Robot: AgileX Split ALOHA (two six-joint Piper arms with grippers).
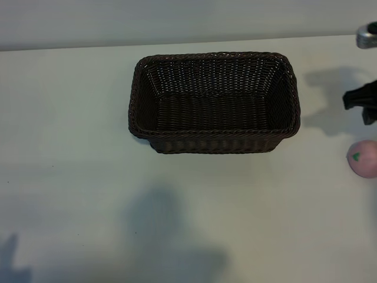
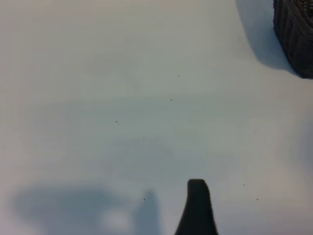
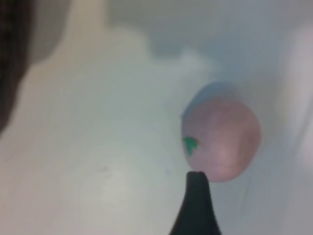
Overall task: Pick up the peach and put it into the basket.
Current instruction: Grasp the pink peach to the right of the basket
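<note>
The dark brown wicker basket [image 1: 215,141] stands empty in the middle of the white table. The pale-pink peach [image 1: 363,158], with its small green leaf mark, lies on the table at the far right edge, apart from the basket. My right gripper [image 1: 360,101] hovers just behind the peach, open and holding nothing. In the right wrist view one dark finger [image 3: 196,196] ends right beside the peach [image 3: 222,137]. My left gripper is outside the exterior view. Its wrist view shows one finger [image 2: 197,200] over bare table, with a corner of the basket [image 2: 296,34] farther off.
White tabletop [image 1: 88,177] surrounds the basket on all sides. The table's far edge meets a pale wall [image 1: 177,17] at the back. A grey metal part [image 1: 366,36] sits at the back right corner. Arm shadows lie on the front of the table.
</note>
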